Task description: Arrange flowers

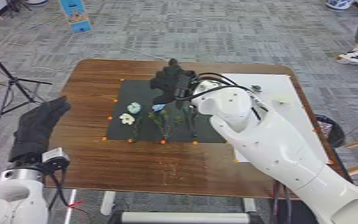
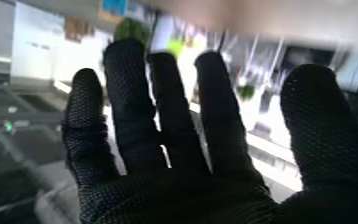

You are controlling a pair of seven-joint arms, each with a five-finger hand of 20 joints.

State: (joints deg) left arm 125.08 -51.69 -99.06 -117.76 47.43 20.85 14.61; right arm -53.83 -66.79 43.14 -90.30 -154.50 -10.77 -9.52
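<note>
Broadly, the brown surface (image 1: 131, 172) carries a white sheet (image 1: 286, 117) along its right edge and a dark mat (image 1: 138, 90) left of that. Over the mat's far edge is the right hand (image 1: 168, 82), fingers straight and wide apart; the left hand (image 1: 37, 127), fingers extended, is at the surface's left edge. A white flower (image 1: 127, 119), a pale blue flower (image 1: 134, 107) and a blue flower (image 1: 159, 107) lie on the mat.

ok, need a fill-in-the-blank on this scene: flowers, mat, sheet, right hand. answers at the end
Seen from the robot, the white flower lies to the ____ of the deep blue flower.
Both flowers lie on a dark mat, which rests on a wooden ____.
The large sheet right of the mat is ____ in color.
Open or shut, the right hand is ____.

Missing words: left; table; white; open.
</note>
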